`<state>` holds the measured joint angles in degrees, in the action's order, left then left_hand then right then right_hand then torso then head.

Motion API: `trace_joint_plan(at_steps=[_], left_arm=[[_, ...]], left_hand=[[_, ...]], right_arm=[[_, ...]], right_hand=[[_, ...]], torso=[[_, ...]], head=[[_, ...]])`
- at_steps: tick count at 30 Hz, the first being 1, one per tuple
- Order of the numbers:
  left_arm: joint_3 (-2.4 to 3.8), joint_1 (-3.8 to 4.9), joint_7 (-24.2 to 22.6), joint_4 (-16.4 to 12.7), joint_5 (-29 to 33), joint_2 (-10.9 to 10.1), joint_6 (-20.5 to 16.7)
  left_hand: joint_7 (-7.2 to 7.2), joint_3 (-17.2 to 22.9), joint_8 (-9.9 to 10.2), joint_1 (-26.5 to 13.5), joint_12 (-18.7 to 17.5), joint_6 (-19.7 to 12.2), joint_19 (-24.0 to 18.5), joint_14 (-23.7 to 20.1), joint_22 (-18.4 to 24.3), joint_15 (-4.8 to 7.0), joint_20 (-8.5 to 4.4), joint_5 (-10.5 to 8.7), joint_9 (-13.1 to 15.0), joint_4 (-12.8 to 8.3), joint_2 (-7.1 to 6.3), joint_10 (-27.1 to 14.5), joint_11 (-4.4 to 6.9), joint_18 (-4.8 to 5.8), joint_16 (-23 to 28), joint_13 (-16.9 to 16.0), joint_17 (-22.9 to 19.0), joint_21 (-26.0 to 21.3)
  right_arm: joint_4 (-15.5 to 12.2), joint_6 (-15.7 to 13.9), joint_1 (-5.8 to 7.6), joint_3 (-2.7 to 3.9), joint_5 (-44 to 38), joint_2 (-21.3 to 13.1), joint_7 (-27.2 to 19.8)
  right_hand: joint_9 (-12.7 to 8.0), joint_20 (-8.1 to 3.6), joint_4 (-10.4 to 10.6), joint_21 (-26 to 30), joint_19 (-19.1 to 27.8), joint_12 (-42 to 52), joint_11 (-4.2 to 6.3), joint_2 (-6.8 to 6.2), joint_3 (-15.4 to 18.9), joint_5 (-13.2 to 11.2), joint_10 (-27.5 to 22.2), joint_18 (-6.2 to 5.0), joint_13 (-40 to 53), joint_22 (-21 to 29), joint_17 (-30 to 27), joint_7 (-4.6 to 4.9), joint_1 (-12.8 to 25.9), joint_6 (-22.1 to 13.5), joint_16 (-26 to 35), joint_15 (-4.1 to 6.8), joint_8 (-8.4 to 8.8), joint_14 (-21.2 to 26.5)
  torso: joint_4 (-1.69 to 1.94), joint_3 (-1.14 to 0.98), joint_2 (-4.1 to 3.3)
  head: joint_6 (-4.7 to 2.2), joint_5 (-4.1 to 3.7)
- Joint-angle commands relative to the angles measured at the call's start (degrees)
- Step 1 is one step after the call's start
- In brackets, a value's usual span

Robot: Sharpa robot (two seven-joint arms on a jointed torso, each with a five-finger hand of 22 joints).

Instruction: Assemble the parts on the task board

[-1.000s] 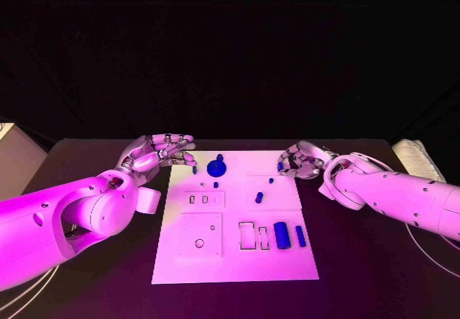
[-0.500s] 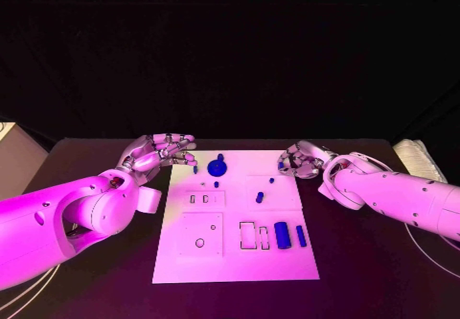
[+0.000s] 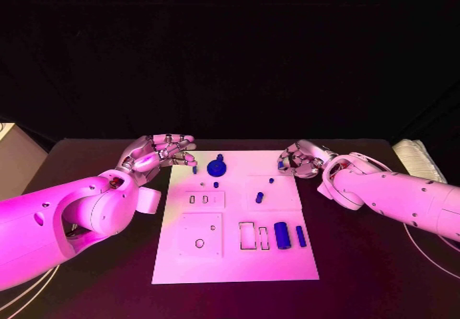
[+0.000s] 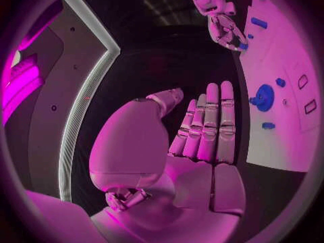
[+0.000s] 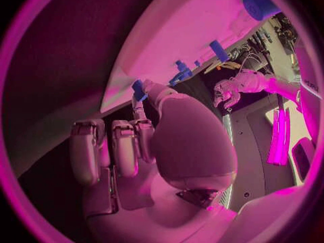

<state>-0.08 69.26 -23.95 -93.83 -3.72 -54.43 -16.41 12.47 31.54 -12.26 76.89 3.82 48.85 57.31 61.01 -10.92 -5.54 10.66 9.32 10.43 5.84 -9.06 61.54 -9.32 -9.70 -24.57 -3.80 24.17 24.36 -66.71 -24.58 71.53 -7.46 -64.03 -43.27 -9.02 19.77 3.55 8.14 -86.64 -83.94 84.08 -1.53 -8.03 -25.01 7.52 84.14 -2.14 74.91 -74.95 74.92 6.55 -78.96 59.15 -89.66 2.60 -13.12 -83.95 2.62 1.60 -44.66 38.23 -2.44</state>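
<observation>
Black table (image 3: 96, 279) under dark backdrop, white flat task board (image 3: 234, 266) centred, blue parts scattered on it. Left hand (image 3: 158, 151) empty, fingers apart; right hand (image 3: 299, 159) seemingly pinches small blue peg (image 5: 138, 89) at board's far corner.

White rounded arms, silver segmented left hand (image 3: 158, 151) — right hand (image 3: 301, 161)

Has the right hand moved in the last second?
No. The right hand sits at the far right corner of the task board as before, pinching a small blue part at the board's edge.
</observation>
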Motion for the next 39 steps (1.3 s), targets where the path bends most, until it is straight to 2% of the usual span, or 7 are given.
trace_joint_plan(at_steps=[1, 7, 13, 22, 28, 35, 39], left_arm=[[0.03, 0.03, -0.21, 0.02, -0.31, 0.08, 1.20], [0.03, 0.04, -0.17, 0.21, -0.31, 0.02, 1.18], [0.02, 0.05, 0.10, 0.81, -0.33, 0.19, 1.05], [0.01, 0.05, 1.08, 1.98, -1.63, 0.98, 0.69], [0.00, 0.05, 2.24, 2.97, -2.59, 1.53, 0.24], [0.00, 0.05, 3.43, 3.44, -3.61, 1.63, -0.17], [0.00, 0.05, 4.24, 3.45, -4.58, 1.57, -0.76]], left_hand=[[0.52, -0.13, 0.14, -0.27, -0.16, 0.14, -0.20, -0.44, -0.05, -0.01, 0.02, -0.20, 0.09, -0.20, 0.13, -0.17, -0.01, -0.48, -0.24, 0.03, 0.05, 0.30], [0.53, -0.08, 0.16, -0.30, -0.16, 0.13, -0.28, -0.48, -0.11, -0.02, 0.03, -0.20, 0.09, -0.23, 0.15, -0.19, -0.02, -0.48, -0.29, 0.03, 0.10, 0.41], [0.55, -0.09, 0.15, -0.34, -0.14, 0.17, -0.30, -0.48, -0.14, -0.02, 0.03, -0.21, 0.10, -0.22, 0.16, -0.14, -0.02, -0.48, -0.31, 0.01, 0.13, 0.45], [0.39, -0.17, 0.32, -1.19, 0.70, 0.49, 0.89, 1.83, -1.67, 0.76, -0.52, -0.34, 0.19, -0.22, -0.06, 2.05, 0.52, -0.70, -3.50, -0.39, 1.93, 3.37], [-0.33, -0.44, -1.27, -1.91, 3.73, 1.94, 2.46, 3.69, -5.31, 2.07, -1.92, -0.43, 1.11, -0.20, -0.44, 5.13, 1.71, -0.65, -13.26, -1.62, 7.58, 9.74], [-1.88, -2.11, -6.19, -2.00, 13.64, 1.21, 3.02, 4.67, -11.34, 3.75, -3.39, -0.43, 3.63, -0.27, -0.25, 5.15, 3.41, -0.67, -29.35, -8.29, 16.97, 19.68], [-1.66, -2.75, -9.29, -1.79, 24.63, -1.89, 3.44, 10.12, -15.79, 3.63, -3.43, -0.41, 5.17, -0.23, -0.35, -0.52, 3.21, -0.74, -43.73, -16.30, 31.67, 27.15]], right_arm=[[-1.11, -4.20, 0.05, 0.03, 0.46, -0.21, 0.88], [-5.02, -7.28, 1.35, 0.22, 0.58, -1.49, 4.24], [-11.63, -9.72, 3.81, 0.33, -0.93, -2.85, 10.20], [-19.33, -9.99, 4.15, 0.12, -5.20, 0.31, 19.82], [-22.29, -9.35, 3.05, -0.57, -10.55, 4.35, 25.50], [-22.37, -8.86, 1.27, -1.20, -15.50, 8.24, 29.22], [-21.87, -8.66, 0.17, -1.34, -17.67, 10.12, 30.90]], right_hand=[[1.79, -0.30, -0.07, -0.25, -4.41, 0.35, 0.45, 0.67, -0.26, -0.10, 1.42, 1.15, 10.39, -11.71, 15.08, -1.09, -0.08, 0.90, -0.34, 0.30, -2.07, -6.05], [1.87, -0.35, -0.07, -0.04, -4.30, 0.14, 0.41, 0.45, -0.42, 0.13, 1.27, 1.09, 10.23, -11.49, 15.08, -0.96, 0.29, 0.48, -0.34, 0.25, -2.21, -6.05], [1.95, -0.30, 0.03, 0.02, -4.29, 0.01, 0.27, 0.24, -0.54, -0.18, 1.18, 1.08, 10.15, -11.45, 15.08, -0.78, 0.82, 0.13, -0.34, 0.11, -2.40, -6.05], [2.03, -0.24, 0.01, 0.22, -4.19, -0.23, 0.21, 0.28, -0.82, -0.28, 1.00, 1.02, 9.97, -11.24, 15.08, -0.71, 1.02, -0.09, -0.34, 0.04, -2.59, -6.05], [2.05, -0.23, 0.00, 0.22, -4.20, -0.32, 0.17, 0.27, -0.91, -0.18, 0.93, 1.02, 9.90, -11.25, 15.08, -0.66, 1.11, -0.20, -0.34, 0.02, -2.63, -6.05], [2.07, -0.21, -0.08, 0.37, -4.13, -0.19, 0.15, 0.12, -0.95, -0.17, 1.04, 0.98, 10.02, -11.09, 15.08, -0.63, 1.17, -0.29, -0.34, -0.01, -2.69, -6.05], [2.16, -0.18, -0.40, 0.47, -4.10, -0.23, 0.13, -0.15, -1.24, 0.44, 1.03, 0.95, 10.00, -10.99, 15.03, -0.61, 1.15, -0.40, -0.31, -0.03, -2.91, -6.04]], torso=[[-0.07, -0.02, 0.07], [-0.24, 0.02, 0.18], [-0.74, 0.05, 0.63], [-0.92, 0.11, 1.23], [-0.88, 0.25, 1.72], [-0.84, 0.37, 1.77], [-0.94, 0.33, 1.65]], head=[[-0.04, 0.15], [-0.32, 0.05], [-0.45, 0.55], [-0.06, 1.79], [0.72, 2.35], [1.31, 3.13], [1.36, 3.36]])
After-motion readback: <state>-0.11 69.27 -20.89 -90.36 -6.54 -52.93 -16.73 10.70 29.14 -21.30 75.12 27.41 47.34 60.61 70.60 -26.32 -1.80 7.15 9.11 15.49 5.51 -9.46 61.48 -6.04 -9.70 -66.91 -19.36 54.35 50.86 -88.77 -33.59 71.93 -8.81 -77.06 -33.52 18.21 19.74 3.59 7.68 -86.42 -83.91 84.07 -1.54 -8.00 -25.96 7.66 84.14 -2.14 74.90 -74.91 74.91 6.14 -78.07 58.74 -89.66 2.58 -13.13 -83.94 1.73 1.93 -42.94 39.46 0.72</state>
